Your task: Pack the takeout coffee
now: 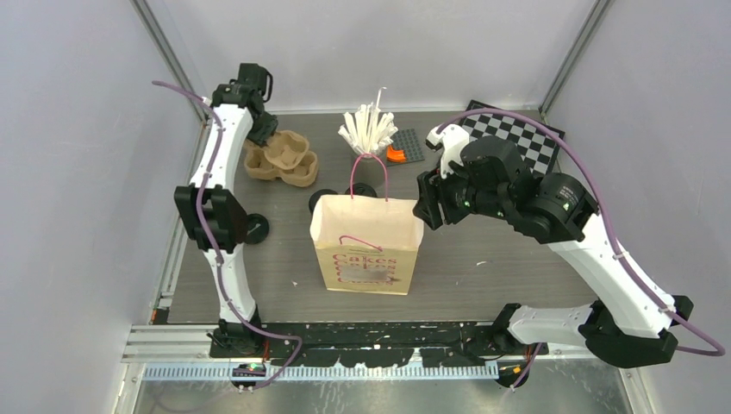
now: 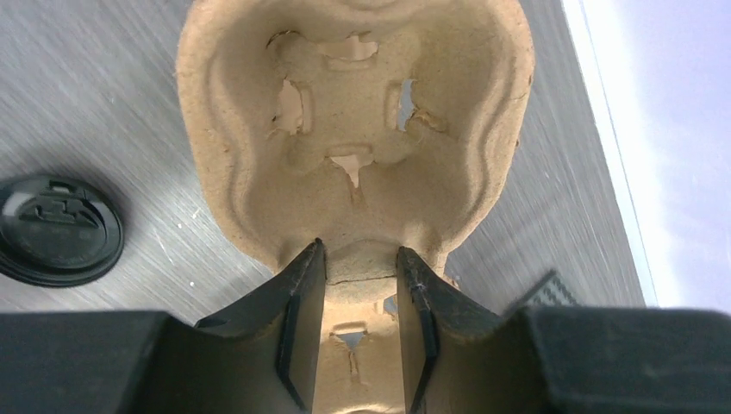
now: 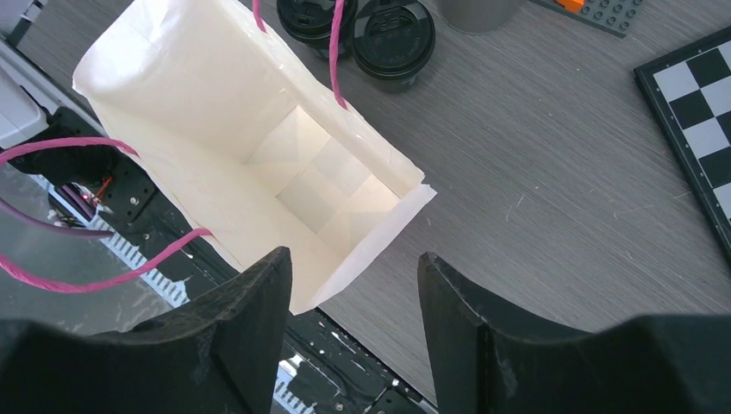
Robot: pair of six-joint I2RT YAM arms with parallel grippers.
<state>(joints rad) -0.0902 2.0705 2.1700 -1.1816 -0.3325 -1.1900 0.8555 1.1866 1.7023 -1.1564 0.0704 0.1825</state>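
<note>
Pinching pulp tray (image 2: 353, 172) mid-ridge w/ L fingers (image 2: 297, 319); R fingers (image 3: 250, 328) released over bag (image 3: 215, 95); cups (image 3: 392, 39) behind bag, nearer R.

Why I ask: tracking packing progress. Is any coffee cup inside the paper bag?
No, the paper bag's inside shows only its bare folded bottom, and two lidded coffee cups stand outside it.

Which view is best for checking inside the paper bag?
Right wrist: it looks down into the open paper bag, showing its folded bottom with nothing inside. Top external shows its printed front and only part of the inside. Left wrist misses it entirely.
</note>
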